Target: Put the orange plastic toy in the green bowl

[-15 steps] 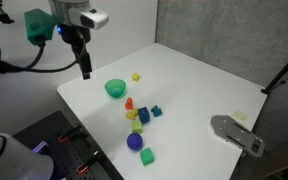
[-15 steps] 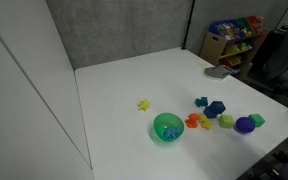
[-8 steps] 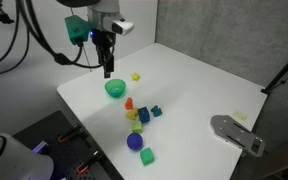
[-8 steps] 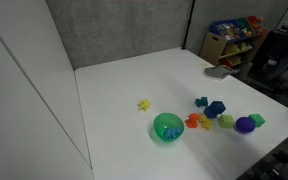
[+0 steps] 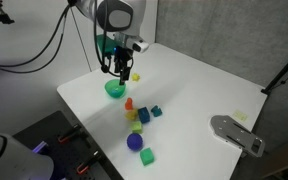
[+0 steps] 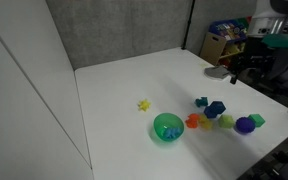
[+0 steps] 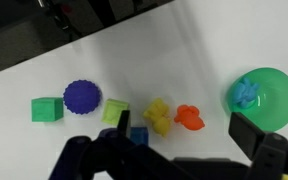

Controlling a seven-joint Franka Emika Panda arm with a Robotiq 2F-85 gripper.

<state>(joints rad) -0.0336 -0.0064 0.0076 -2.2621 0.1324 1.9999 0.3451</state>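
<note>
The orange plastic toy (image 5: 129,103) lies on the white table just beside the green bowl (image 5: 115,89); both also show in an exterior view, toy (image 6: 194,121) and bowl (image 6: 168,127). In the wrist view the toy (image 7: 190,117) lies left of the bowl (image 7: 268,98), which holds a small blue piece (image 7: 247,92). My gripper (image 5: 124,72) hangs open and empty above the bowl and toy. In the wrist view its jaws (image 7: 182,135) stand wide apart, with the toy between and below them.
A row of toys runs from the orange one: yellow pieces (image 7: 158,114), blue blocks (image 5: 156,111), a purple ball (image 5: 134,142), a green cube (image 5: 147,155). A yellow star (image 6: 143,104) lies apart. A grey device (image 5: 234,132) sits near the table edge.
The arm has swung a short way down and across to a spot over the bowl and the orange toy. No toy has moved.
</note>
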